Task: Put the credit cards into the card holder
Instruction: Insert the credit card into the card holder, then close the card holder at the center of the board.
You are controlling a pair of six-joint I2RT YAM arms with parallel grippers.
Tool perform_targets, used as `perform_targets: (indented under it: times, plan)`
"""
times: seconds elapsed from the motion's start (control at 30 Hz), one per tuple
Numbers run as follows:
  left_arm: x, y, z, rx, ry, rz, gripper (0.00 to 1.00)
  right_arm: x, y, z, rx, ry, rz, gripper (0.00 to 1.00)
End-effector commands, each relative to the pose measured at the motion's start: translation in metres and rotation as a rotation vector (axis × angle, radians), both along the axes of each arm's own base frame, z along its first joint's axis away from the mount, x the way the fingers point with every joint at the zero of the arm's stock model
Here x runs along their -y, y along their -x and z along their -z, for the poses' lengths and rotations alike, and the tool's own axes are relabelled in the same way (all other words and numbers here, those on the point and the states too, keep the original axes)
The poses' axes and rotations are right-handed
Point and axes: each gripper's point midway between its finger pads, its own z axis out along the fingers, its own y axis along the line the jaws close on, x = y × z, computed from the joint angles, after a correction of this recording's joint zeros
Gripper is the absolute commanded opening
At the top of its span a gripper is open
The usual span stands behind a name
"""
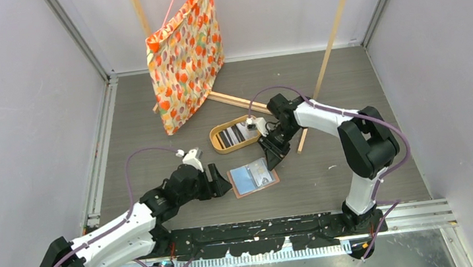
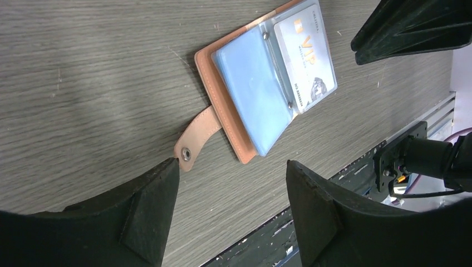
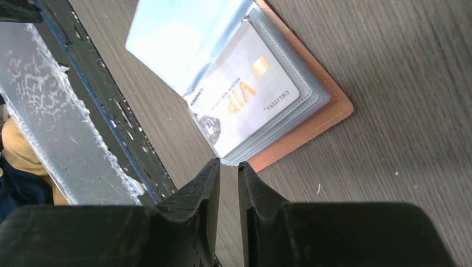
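The card holder (image 1: pixel 252 179) lies open on the table, tan outside (image 2: pixel 220 105), with light-blue pockets (image 2: pixel 253 94) and its snap tab (image 2: pixel 195 136) stretched out. A silver-white VIP credit card (image 3: pixel 245 94) sits in its clear sleeve and also shows in the left wrist view (image 2: pixel 306 55). More black and white credit cards (image 1: pixel 234 134) lie in the oval wooden tray (image 1: pixel 216 142). My left gripper (image 2: pixel 232 167) is open and empty just left of the holder, one fingertip (image 2: pixel 167 172) at the tab. My right gripper (image 3: pixel 229 164) hovers at the holder's far right corner, its jaws almost together and holding nothing.
An orange patterned bag (image 1: pixel 186 56) hangs on a wooden rack (image 1: pixel 333 37) at the back. The rack's foot bar (image 1: pixel 237 100) runs behind the tray. The black base rail (image 1: pixel 264 230) lies along the near edge, close to the holder (image 3: pixel 106 122). Grey walls enclose three sides.
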Motion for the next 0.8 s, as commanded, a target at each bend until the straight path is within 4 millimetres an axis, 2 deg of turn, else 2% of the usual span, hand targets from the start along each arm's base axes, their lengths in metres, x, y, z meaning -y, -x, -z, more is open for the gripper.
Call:
perform_targets:
  times: [0.0,0.17,0.37,0.63,0.77]
  plan:
    - [0.006,-0.003,-0.006,-0.005,0.077,-0.031,0.70,-0.001,-0.005,0.004,0.012,0.017,0.012,0.24]
    - [0.007,-0.005,0.003,-0.041,0.061,-0.047,0.65,0.000,-0.005,0.007,0.007,0.026,0.014,0.24]
    - [-0.007,-0.007,0.021,-0.085,-0.048,-0.099,0.60,0.000,-0.004,0.008,0.004,0.030,0.011,0.24]
    - [-0.020,-0.008,0.010,-0.044,-0.067,-0.132,0.61,0.000,-0.004,0.008,0.003,0.028,0.010,0.24]
    - [-0.015,-0.008,0.010,-0.044,-0.028,-0.130,0.60,-0.001,-0.004,0.008,0.002,0.030,0.007,0.24]
